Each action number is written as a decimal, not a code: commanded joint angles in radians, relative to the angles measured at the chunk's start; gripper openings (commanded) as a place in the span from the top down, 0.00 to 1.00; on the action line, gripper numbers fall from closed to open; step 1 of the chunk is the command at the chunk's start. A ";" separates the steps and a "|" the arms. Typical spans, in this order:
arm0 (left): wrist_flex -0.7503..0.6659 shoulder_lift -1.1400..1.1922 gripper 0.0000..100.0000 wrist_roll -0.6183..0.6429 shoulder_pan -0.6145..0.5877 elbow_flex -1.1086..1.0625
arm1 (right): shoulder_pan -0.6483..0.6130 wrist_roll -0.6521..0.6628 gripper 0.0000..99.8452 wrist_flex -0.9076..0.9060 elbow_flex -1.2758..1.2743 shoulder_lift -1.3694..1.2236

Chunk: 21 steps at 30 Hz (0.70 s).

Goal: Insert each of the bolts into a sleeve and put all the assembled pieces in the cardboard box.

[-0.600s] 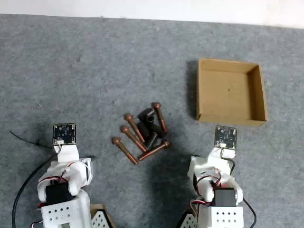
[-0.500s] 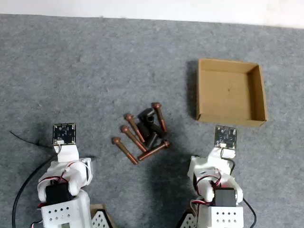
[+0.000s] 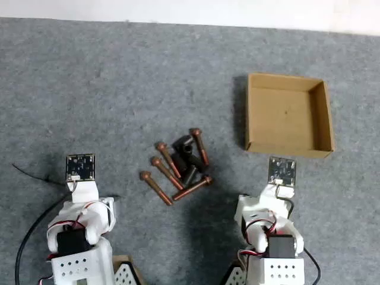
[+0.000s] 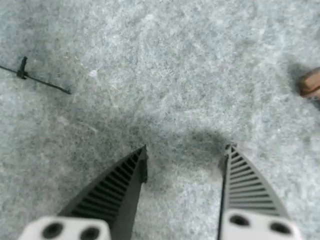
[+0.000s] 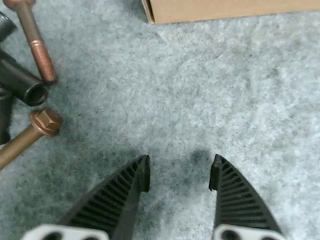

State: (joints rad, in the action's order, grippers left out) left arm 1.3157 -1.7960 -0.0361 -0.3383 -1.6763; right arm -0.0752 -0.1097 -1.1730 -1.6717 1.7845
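Several copper bolts [image 3: 157,187] and black sleeves [image 3: 183,146] lie heaped in the middle of the grey mat. The empty cardboard box [image 3: 288,114] stands to their right, farther back. My left gripper [image 4: 185,152] hovers open above bare mat, left of the heap, with one bolt head [image 4: 311,83] at the view's edge. My right gripper [image 5: 180,170] is open too, empty, just in front of the box's near wall [image 5: 225,10]. Beside it lie a bolt [image 5: 31,30], a bolt head [image 5: 45,121] and a sleeve mouth [image 5: 24,85]. Both arms are at the table's near edge: the left arm [image 3: 80,219] and the right arm [image 3: 270,222].
A black cable tie [image 4: 35,80] lies on the mat left of the left arm, also seen from above [image 3: 29,176]. The grey mat [image 3: 119,89] stretches bare behind and around the heap. A pale strip [image 3: 190,9] runs along the far edge.
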 commanded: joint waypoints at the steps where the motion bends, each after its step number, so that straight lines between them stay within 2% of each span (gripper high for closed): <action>1: 0.005 -0.004 0.77 -0.002 -0.008 -0.021 | 0.002 -0.002 0.81 -0.007 -0.148 0.013; 16: 0.005 -0.004 0.77 -0.002 -0.008 -0.021 | 0.001 -0.002 0.81 -0.007 -0.148 0.013; 21: 0.005 -0.004 0.77 -0.002 -0.002 -0.021 | -0.140 -0.005 0.81 -0.007 -0.148 0.013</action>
State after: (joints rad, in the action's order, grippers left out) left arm 1.3157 -1.7960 -0.0361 -0.3383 -1.6763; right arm -0.1427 -0.1112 -1.1730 -1.6717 1.7845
